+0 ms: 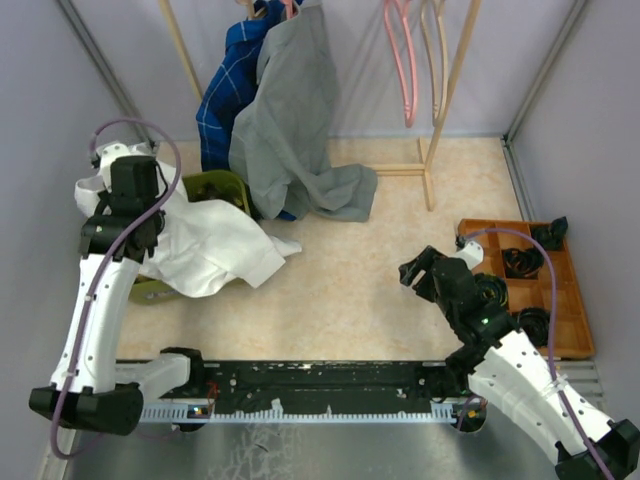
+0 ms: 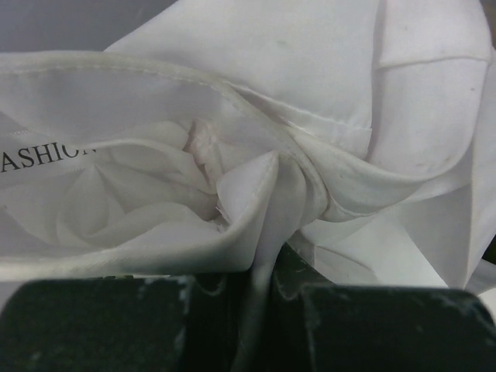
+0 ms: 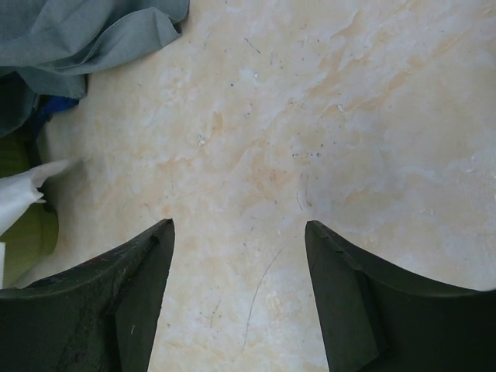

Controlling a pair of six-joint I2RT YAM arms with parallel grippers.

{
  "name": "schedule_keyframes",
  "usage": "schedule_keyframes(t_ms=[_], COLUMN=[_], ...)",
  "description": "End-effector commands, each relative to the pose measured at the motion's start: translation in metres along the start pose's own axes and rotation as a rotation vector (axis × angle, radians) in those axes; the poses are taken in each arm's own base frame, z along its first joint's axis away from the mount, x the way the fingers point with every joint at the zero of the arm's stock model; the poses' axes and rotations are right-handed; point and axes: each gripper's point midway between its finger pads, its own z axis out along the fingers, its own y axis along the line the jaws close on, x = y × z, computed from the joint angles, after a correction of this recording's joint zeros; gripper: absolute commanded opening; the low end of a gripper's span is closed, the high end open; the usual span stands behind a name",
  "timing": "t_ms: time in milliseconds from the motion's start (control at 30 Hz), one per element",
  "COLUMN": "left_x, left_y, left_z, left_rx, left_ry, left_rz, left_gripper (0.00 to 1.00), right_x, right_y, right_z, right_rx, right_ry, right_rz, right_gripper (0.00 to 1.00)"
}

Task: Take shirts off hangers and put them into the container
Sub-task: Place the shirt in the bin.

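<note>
The only writing to read is on a cloth label (image 2: 46, 155) sewn inside the white shirt (image 2: 310, 70). It says "ASHION" in black letters (the picture edge cuts off the start of the word).

The left gripper (image 2: 260, 298) is closed tight. A fold of the white shirt is pinched between its two black fingers (image 2: 93, 325). From above, the white shirt (image 1: 215, 250) hangs from the left gripper at the left of the table (image 1: 350, 290). It hangs over the green container (image 1: 228, 186) and covers most of it. Only bits of green peek out behind the shirt and under its near side. One corner of the shirt sticks out in the air past the container.

The right gripper (image 3: 239, 229) is open wide and holds nothing. Only bare table shows between its fingers (image 3: 116, 302). It is on the right side, well apart from the shirts.

The grey shirt (image 1: 290, 120) hangs at the back. Its bottom end rests on the table just beside the container. The blue shirt (image 1: 225, 95) with thin white lines hangs behind it, partly hidden by the grey one. Their tops are cut off, but I can tell that they hang from hangers. Pink hangers (image 1: 405, 70) hang bare at the back right, beside a slanted wooden pole (image 1: 455, 70). An orange tray (image 1: 578, 320) with black parts (image 1: 520, 262) sits at the right edge of the table, near the right arm.
</note>
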Motion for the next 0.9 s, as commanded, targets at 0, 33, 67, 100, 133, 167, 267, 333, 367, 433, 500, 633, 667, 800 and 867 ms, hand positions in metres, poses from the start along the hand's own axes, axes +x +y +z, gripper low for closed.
schedule_keyframes(t_ms=[0,33,67,100,133,167,267,333,367,433,500,633,667,800,867], left_x=[0.028,0.037,0.044,0.053,0.062,0.071,0.096,0.114,0.122,0.137,0.151,0.181,0.188,0.218,0.225], left_y=[-0.001,0.0,0.0,0.0,-0.002,-0.005,-0.01,-0.014,-0.018,-0.027,-0.035,-0.039,-0.039,-0.034,-0.039], left_z=[0.029,0.036,0.044,0.053,0.062,0.07,0.093,0.106,0.112,0.121,0.126,0.142,0.145,0.148,0.145], left_rx=[0.044,0.03,0.02,0.016,0.027,0.039,0.042,0.048,0.056,0.082,0.112,0.114,0.11,0.048,0.073], left_ry=[0.071,0.086,0.089,0.107,0.132,0.164,0.226,0.271,0.291,0.336,0.387,0.444,0.468,0.572,0.612], left_rz=[-0.01,-0.008,-0.014,-0.023,-0.033,-0.05,-0.074,-0.08,-0.085,-0.089,-0.11,-0.133,-0.128,-0.107,-0.112], left_gripper=[0.0,0.0,0.0,0.0,0.0,0.0,0.01,0.05,0.07,0.11,0.12,0.23,0.23,0.36,0.43], right_x=[-0.016,-0.016,-0.017,-0.017,-0.017,-0.016,-0.017,-0.017,-0.018,-0.018,-0.018,-0.017,-0.017,-0.014,-0.014], right_y=[0.009,0.009,0.009,0.009,0.01,0.009,0.012,0.012,0.013,0.013,0.014,0.014,0.014,0.009,0.008], right_z=[0.002,0.002,0.001,0.001,0.001,0.002,0.002,0.001,0.001,0.001,0.001,0.0,-0.001,-0.003,-0.003], right_rx=[-0.028,-0.029,-0.029,-0.028,-0.03,-0.03,-0.041,-0.043,-0.045,-0.046,-0.051,-0.051,-0.052,-0.043,-0.048], right_ry=[-0.067,-0.068,-0.071,-0.07,-0.071,-0.069,-0.067,-0.067,-0.068,-0.071,-0.069,-0.062,-0.061,-0.058,-0.062], right_rz=[-0.004,-0.006,-0.01,-0.01,-0.009,-0.01,-0.017,-0.025,-0.026,-0.028,-0.028,-0.027,-0.027,-0.026,-0.019], right_gripper=[0.69,0.69,0.69,0.69,0.69,0.7,0.7,0.7,0.7,0.7,0.7,0.71,0.71,0.72,0.73])
